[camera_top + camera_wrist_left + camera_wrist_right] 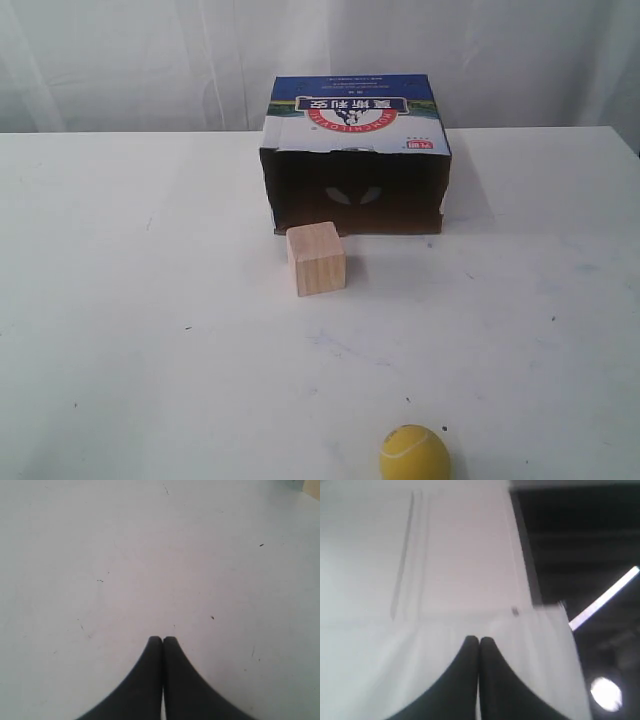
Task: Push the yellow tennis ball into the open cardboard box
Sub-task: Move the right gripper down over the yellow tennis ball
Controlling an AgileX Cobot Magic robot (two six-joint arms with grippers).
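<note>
The yellow tennis ball point(414, 455) rests at the near edge of the white table point(120, 330), right of centre. The open cardboard box point(355, 160), with a blue-and-white printed top and a dark side opening facing me, stands at the back centre. Neither gripper shows in the exterior view. My left gripper point(162, 639) is shut with nothing in it, over bare white table. My right gripper point(479, 640) is shut too, pointing at a white curtain and a dark ceiling; no task object shows in either wrist view.
A pale wooden cube point(316, 258) stands just in front of the box opening, left of its middle, between ball and box. White curtain point(120, 60) hangs behind the table.
</note>
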